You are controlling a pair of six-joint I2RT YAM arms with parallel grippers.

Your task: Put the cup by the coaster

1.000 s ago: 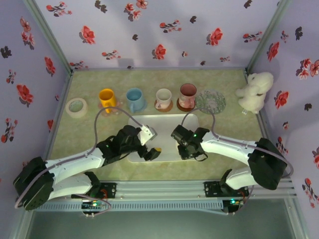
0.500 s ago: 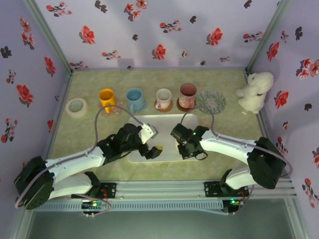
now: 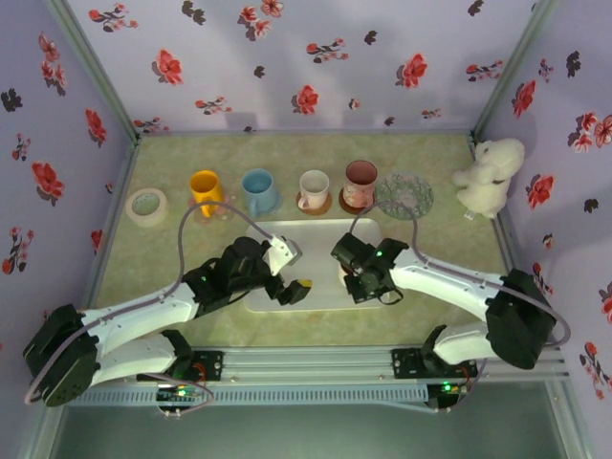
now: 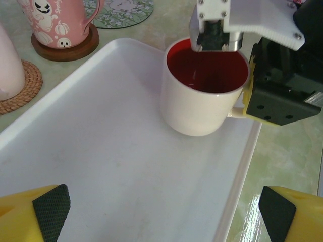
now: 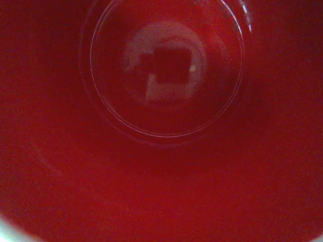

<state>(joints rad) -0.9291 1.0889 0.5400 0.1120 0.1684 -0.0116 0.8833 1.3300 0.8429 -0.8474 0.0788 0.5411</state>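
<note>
The cup (image 4: 204, 96) over the tray (image 4: 101, 151) is pinched at its handle by the right claw (image 4: 217, 44), the left claw (image 4: 161, 212) spread wide.

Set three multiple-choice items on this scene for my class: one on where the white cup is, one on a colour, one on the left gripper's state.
1. Where is the white cup?
A. just over the tray
B. on the floral coaster
C. beside the tape roll

2. What colour is its inside?
A. blue
B. red
C. yellow

3. How is the left gripper?
A. shut on the cup
B. open and empty
C. shut on the tray's rim

Key:
1 A: its base is just lifted off the tray's white floor.
2 B: the left wrist view looks into a red interior.
3 B: its yellow fingers stand wide apart above the tray.
</note>
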